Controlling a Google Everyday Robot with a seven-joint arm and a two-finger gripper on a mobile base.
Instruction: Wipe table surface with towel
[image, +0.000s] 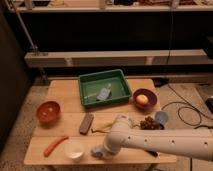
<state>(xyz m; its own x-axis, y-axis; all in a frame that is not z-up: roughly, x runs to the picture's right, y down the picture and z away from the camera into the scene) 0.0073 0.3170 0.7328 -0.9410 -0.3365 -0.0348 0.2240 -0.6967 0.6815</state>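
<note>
The wooden table (65, 95) stands in the middle of the camera view. A small grey cloth-like item (103, 93), possibly the towel, lies inside the green tray (102, 75) at the back of the table. My white arm reaches in from the right along the front of the table. My gripper (98, 151) is low at the table's front edge, just right of a white bowl (74, 149). Something greyish sits at the gripper's tip, and I cannot tell what it is.
A red bowl (48, 111) stands at the left and an orange carrot (55, 145) lies at the front left. A grey oblong block (86, 123) lies mid-table. A brown bowl holding an orange fruit (142, 98), dark grapes (148, 122) and a blue cup (161, 117) are at the right.
</note>
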